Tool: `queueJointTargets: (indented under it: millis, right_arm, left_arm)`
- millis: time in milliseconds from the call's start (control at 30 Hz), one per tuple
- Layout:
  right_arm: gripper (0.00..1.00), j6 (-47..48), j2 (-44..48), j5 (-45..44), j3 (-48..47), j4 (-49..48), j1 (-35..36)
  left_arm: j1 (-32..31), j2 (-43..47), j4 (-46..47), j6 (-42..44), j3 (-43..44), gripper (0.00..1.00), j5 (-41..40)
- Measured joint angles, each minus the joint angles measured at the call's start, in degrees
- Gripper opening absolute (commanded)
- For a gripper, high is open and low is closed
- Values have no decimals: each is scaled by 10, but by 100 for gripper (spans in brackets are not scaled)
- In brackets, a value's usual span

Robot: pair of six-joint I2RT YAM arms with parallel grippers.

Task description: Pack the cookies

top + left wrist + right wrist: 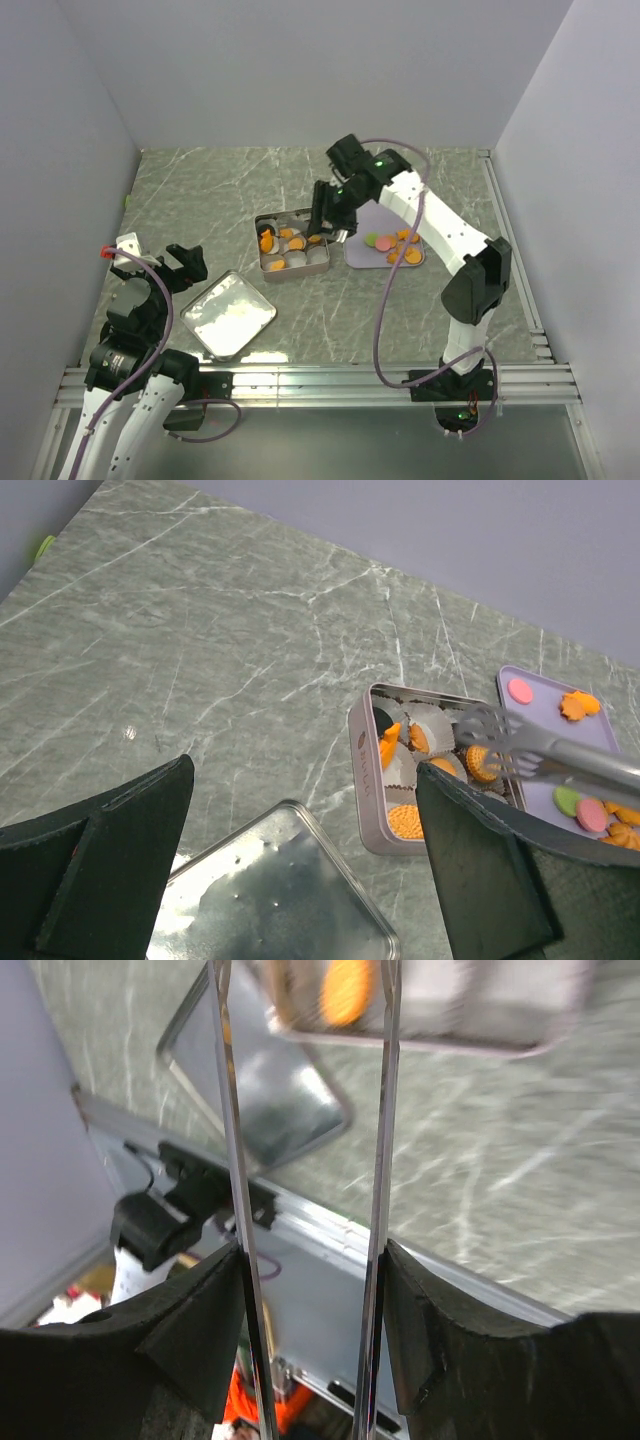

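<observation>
Status: packing looked partway done, roughly half at a guess.
- Tin (262,222) sat mid-table with its lid (228,314) off, lying toward the near edge, left of centre.
- Several orange cookies (296,243) were in the tin's paper cups (432,720). The middle and right cups on the near side looked white and unfilled.
- Lavender tray (352,255) was just beside the tin, toward the right edge. It held a handful more: pink, green and some orange ones.
- Right gripper (312,1260) was clamped on a pair of tongs (560,755), with the blades apart in the wrist view. The tips hung over the far side of the tin, close above an orange cookie. Couldn't tell whether they carried anything.
- Left gripper (176,268) was parked near the left near corner, jaws wide apart, holding nothing.

Left to do, as I read it: move the tray's cookies into the unfilled cups, then probably put the lid on, which nothing was touching.
</observation>
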State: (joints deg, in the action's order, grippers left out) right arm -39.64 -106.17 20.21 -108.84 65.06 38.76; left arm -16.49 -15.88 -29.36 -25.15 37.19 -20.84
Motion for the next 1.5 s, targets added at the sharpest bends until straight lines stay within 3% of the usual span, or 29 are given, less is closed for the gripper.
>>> queueJointTargets:
  millis: [267, 533, 1367, 1500]
  right_arm:
    - [61, 40, 92, -76, 79, 41, -129]
    - [64, 53, 183, -134, 207, 71, -177]
    - [64, 63, 111, -142, 218, 44, -200]
    - [59, 63, 108, -142, 218, 42, -200]
  left_arm:
    - [0, 0, 0, 0, 0, 100, 3]
    - [0, 0, 0, 0, 0, 99, 7]
    - [0, 8, 0, 0, 0, 99, 10]
    - [0, 8, 0, 0, 0, 100, 10]
